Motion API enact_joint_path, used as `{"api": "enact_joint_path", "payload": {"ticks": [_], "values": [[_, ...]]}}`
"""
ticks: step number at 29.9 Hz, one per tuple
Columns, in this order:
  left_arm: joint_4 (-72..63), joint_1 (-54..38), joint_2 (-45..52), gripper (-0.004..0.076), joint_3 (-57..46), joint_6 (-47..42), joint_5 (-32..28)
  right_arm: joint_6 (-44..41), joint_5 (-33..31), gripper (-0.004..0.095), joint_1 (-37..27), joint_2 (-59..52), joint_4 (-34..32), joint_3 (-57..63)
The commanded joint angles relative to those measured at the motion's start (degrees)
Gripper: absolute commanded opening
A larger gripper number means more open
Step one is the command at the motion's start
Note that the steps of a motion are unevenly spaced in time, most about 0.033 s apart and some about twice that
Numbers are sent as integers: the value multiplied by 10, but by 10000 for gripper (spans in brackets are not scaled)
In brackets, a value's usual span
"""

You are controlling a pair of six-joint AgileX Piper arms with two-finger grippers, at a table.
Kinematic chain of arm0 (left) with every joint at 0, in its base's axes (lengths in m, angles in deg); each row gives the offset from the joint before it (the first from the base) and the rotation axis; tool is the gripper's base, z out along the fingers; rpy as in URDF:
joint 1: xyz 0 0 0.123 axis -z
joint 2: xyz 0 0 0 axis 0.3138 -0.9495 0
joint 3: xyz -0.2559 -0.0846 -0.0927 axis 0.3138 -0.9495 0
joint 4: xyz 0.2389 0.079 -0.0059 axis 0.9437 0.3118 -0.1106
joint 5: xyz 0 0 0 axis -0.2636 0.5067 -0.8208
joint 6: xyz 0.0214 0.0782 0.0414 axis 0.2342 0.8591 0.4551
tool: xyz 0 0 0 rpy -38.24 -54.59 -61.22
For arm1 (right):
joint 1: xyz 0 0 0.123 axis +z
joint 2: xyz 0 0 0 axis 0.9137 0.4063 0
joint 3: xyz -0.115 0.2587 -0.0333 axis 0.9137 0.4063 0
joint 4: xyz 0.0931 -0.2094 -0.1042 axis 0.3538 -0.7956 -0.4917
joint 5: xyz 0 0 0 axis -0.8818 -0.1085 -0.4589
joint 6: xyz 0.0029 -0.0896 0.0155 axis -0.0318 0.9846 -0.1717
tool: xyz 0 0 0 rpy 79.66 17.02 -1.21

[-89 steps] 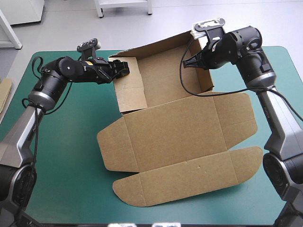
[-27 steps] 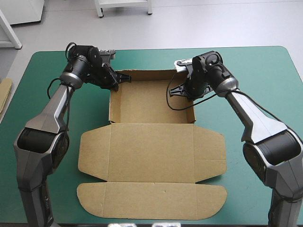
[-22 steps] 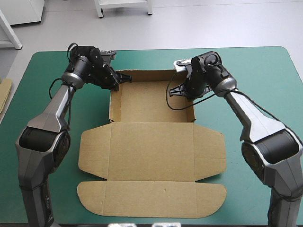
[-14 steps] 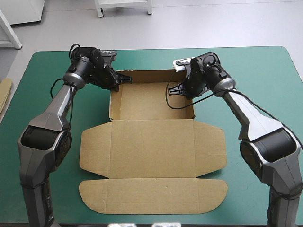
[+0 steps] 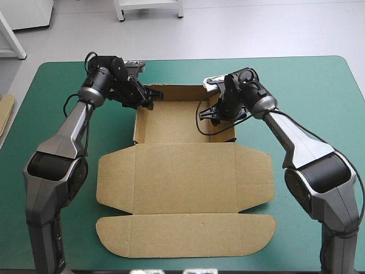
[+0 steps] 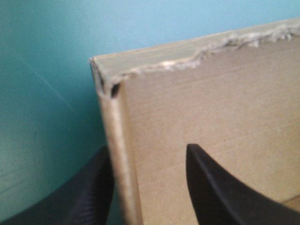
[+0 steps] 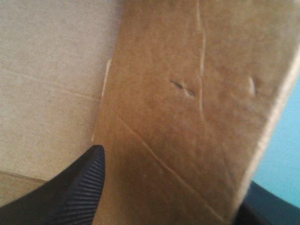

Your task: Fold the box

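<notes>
Tabletop (image 5: pixel 319 85) holds the brown box (image 5: pixel 182 177); left jaws straddle its far-left corner narrowly, right jaws its right wall, wide

The box (image 5: pixel 182 177) is plain brown board, unprinted, its frayed rim paler and whitish in the left wrist view. The bench (image 5: pixel 319 103) cover is solid teal-green. The left pincer (image 5: pixel 150 100) and right pincer (image 5: pixel 212 114) have black fingers (image 7: pixel 79 187), finely ribbed. A pale tan board (image 5: pixel 5 111) edge shows at the high view's far left.
</notes>
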Motion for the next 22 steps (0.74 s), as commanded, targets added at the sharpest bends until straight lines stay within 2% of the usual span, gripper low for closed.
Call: {"api": "enact_joint_path", "payload": {"ticks": [1, 12, 22], "values": [[-33, 7, 33, 428, 20, -4, 13, -1, 20, 595, 2, -34, 9, -12], [-28, 7, 38, 435, 25, -4, 0, -4, -8, 594, 0, -35, -56, -106], [21, 3, 50, 443, 39, -4, -21, -3, -30, 594, -16, -35, -65, -149]]}}
